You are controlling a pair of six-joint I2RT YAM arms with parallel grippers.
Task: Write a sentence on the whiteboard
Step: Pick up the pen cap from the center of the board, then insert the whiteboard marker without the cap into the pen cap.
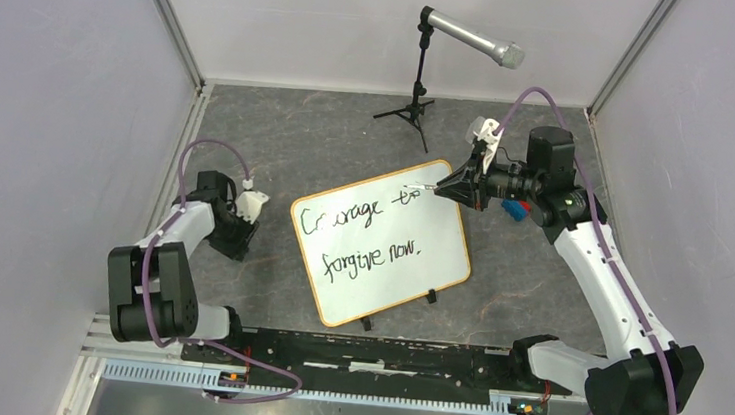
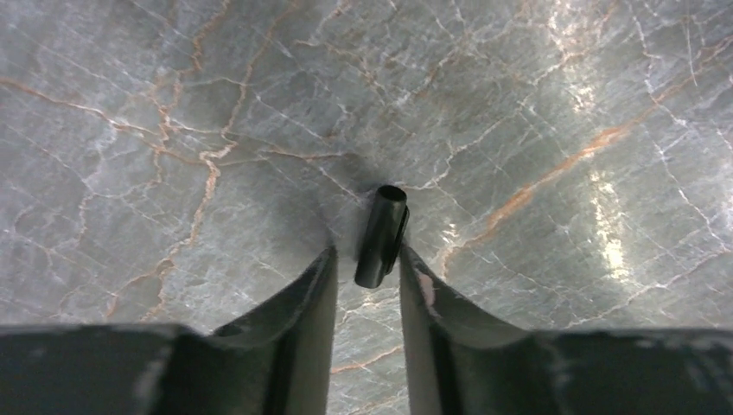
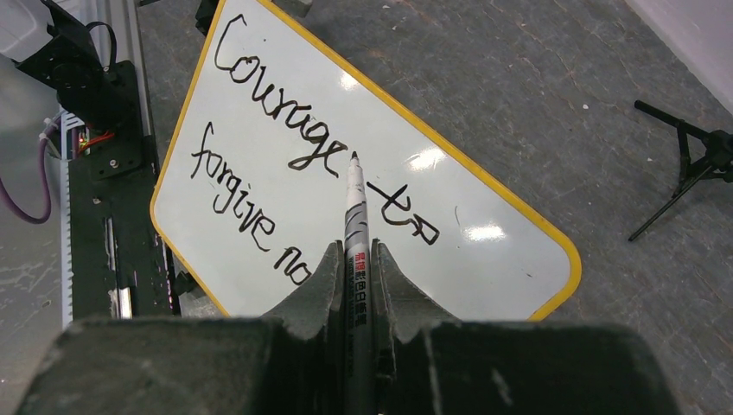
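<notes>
- whiteboard (image 1: pixel 445 229) sits mid-table (image 1: pixel 279 140), turned at an angle, orange rim all round. Its two black clip feet (image 1: pixel 431 295) are on the near edge, close to the arms' base rail.
- plenty of bare table far-left of it; the mic stand (image 1: pixel 415 96) is just past its far corner.
- the sentence (image 1: pixel 363 215) reads "Courage to / forgive now."
- right gripper (image 3: pixel 356 252) is clamped tight on a marker (image 3: pixel 354 203), tip over the board between "Courage" and "to"; can't tell if it touches.
- the marker label has red and black print, too small to read.
- left gripper (image 2: pixel 367 255) is left of the board, jaws apart, a black cap (image 2: pixel 382 233) between the tips, seemingly against one finger.
</notes>
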